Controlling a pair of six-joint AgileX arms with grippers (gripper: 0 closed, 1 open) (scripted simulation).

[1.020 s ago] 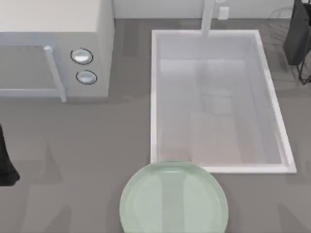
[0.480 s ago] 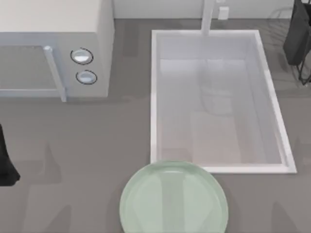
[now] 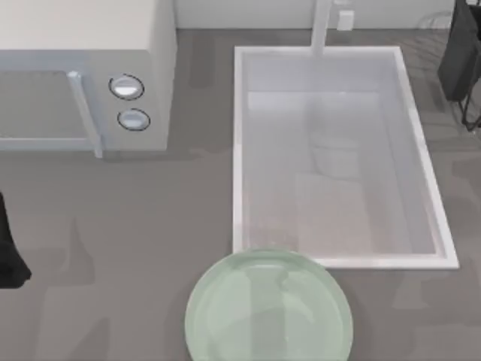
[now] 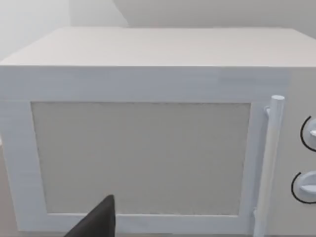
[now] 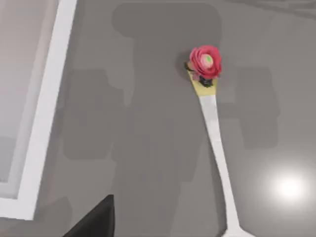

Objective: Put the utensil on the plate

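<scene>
— What do you see from above?
— The green plate (image 3: pixel 269 308) sits on the grey table (image 3: pixel 135 226), at the near edge, just in front of the white sink (image 3: pixel 338 158). A microwave (image 3: pixel 83 75) is on the left. My left arm (image 3: pixel 9 252) is parked at the left edge.

— And your left wrist?
— The microwave door (image 4: pixel 140 158), close up.

— Right wrist?
— The spoon (image 5: pixel 217 143) lies flat on the table beside the sink rim (image 5: pixel 47 108), with a red flower (image 5: pixel 205 61) at the handle's end.

— Are your claws wide or narrow?
— I cannot tell.

Grey counter (image 3: pixel 150 226): plate (image 3: pixel 268 308), microwave (image 3: pixel 83 75), spoon (image 5: pixel 217 148).
</scene>
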